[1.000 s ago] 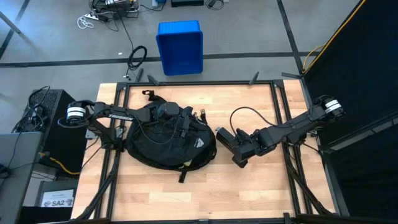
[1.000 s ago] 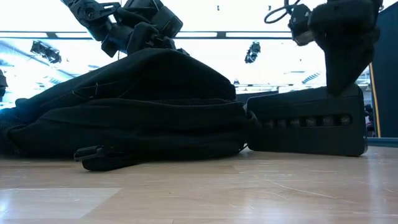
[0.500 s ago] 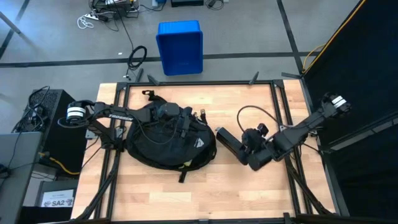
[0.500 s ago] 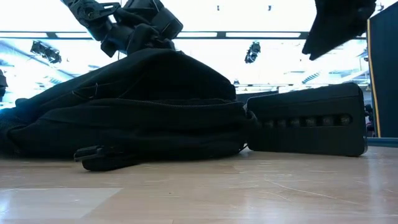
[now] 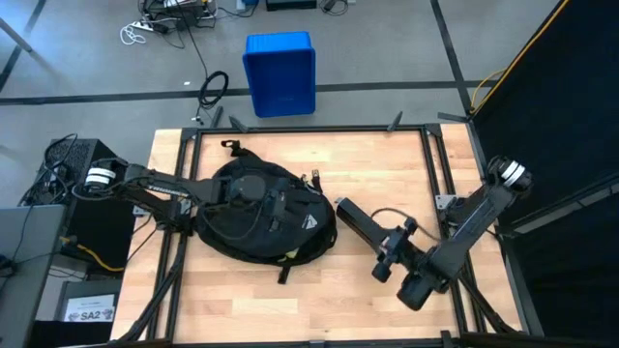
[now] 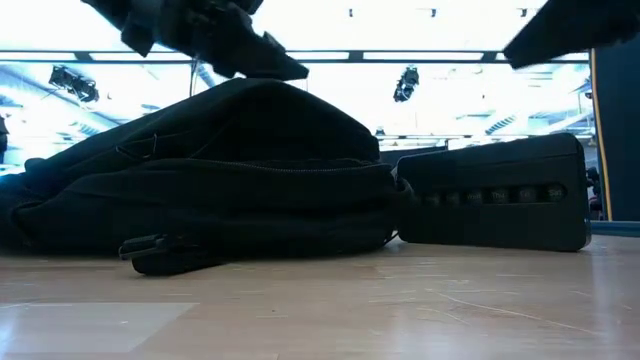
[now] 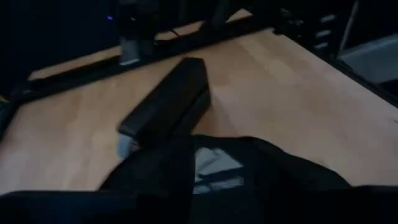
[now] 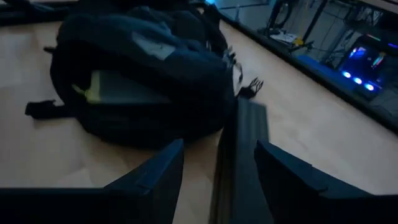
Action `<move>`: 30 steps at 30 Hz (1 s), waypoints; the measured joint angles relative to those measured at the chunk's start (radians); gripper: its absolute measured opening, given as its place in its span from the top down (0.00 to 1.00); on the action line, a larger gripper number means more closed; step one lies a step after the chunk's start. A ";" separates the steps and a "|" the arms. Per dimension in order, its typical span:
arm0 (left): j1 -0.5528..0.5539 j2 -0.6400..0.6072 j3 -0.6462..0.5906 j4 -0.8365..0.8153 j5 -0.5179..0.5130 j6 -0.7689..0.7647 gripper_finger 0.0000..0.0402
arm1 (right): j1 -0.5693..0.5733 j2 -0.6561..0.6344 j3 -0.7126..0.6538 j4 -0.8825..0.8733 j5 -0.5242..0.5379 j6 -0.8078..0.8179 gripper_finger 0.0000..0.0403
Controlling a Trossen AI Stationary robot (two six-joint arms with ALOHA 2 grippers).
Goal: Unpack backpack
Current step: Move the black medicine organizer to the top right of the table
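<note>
The black backpack point(image 5: 256, 227) lies flat on the wooden table, left of centre, with its pale triangular logo point(image 5: 308, 221) facing up. Its opening point(image 8: 118, 87) shows something grey with a yellow-green edge inside. A long black case point(image 5: 356, 222) lies flat on the table against the backpack's right side point(image 6: 398, 190). My right gripper point(image 5: 383, 263) hangs open just beyond the near-right end of the case point(image 8: 239, 155), pointing along it and touching nothing. My left gripper point(image 5: 280, 205) is above the backpack's top point(image 6: 270, 60).
A blue plastic bin point(image 5: 279, 72) stands on the floor beyond the table's far edge. Black frame rails point(image 5: 430, 164) run along the table's sides. Bare wood point(image 5: 290, 300) stretches along the near edge.
My right gripper has left the black case, risen and swung toward the table's near-right corner, turning as it went; the case stays where it was. My left gripper has risen slightly and shifted a little toward the table's near edge, still above the backpack.
</note>
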 joint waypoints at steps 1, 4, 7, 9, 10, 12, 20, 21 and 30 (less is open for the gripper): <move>-0.010 -0.009 -0.014 0.006 -0.005 -0.006 0.68 | 0.009 0.018 -0.001 0.003 0.001 0.031 0.57; -0.035 -0.036 -0.094 0.149 0.009 -0.023 0.68 | 0.049 0.067 -0.001 0.030 0.034 0.102 0.57; -0.040 -0.060 -0.206 0.335 0.032 -0.059 0.68 | 0.085 0.094 -0.001 0.034 0.092 0.129 0.57; -0.038 -0.094 -0.267 0.454 0.026 -0.089 0.68 | 0.104 0.093 -0.001 0.026 0.103 0.131 0.57; -0.038 -0.115 -0.293 0.515 0.016 -0.104 0.68 | 0.110 0.092 -0.001 0.025 0.103 0.131 0.57; -0.038 -0.141 -0.334 0.611 0.013 -0.137 0.68 | 0.117 0.092 -0.001 0.025 0.112 0.132 0.57; -0.038 -0.179 -0.380 0.728 0.010 -0.183 0.68 | 0.091 0.092 -0.001 0.028 0.105 0.154 0.53; -0.039 -0.179 -0.381 0.719 0.010 -0.190 0.68 | 0.089 0.092 -0.001 0.028 0.105 0.157 0.53; -0.039 -0.179 -0.381 0.686 0.032 -0.231 0.68 | 0.158 0.091 -0.057 -0.034 0.192 0.371 0.51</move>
